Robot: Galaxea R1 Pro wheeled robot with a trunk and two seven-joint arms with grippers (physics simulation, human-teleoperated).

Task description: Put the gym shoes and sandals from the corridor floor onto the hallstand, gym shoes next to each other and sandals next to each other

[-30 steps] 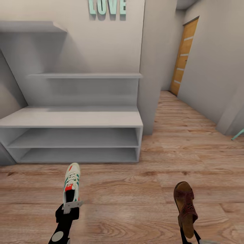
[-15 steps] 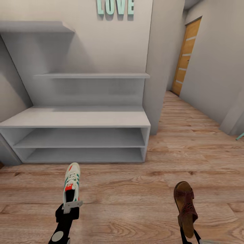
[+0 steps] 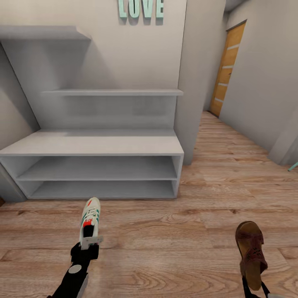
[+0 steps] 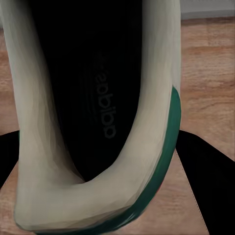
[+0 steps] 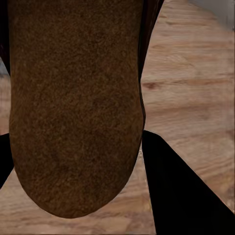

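Head view: end effectors clamp a gym shoe (image 3: pixel 90 216) and sandal (image 3: pixel 251 253) before the bare hallstand (image 3: pixel 95 145).

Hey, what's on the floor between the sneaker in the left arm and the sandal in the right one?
Nothing: in the head view only bare corridor floor lies between the gym shoe and the sandal.

Teal LOVE letters (image 3: pixel 140 8), door (image 3: pixel 226 70) (orange)
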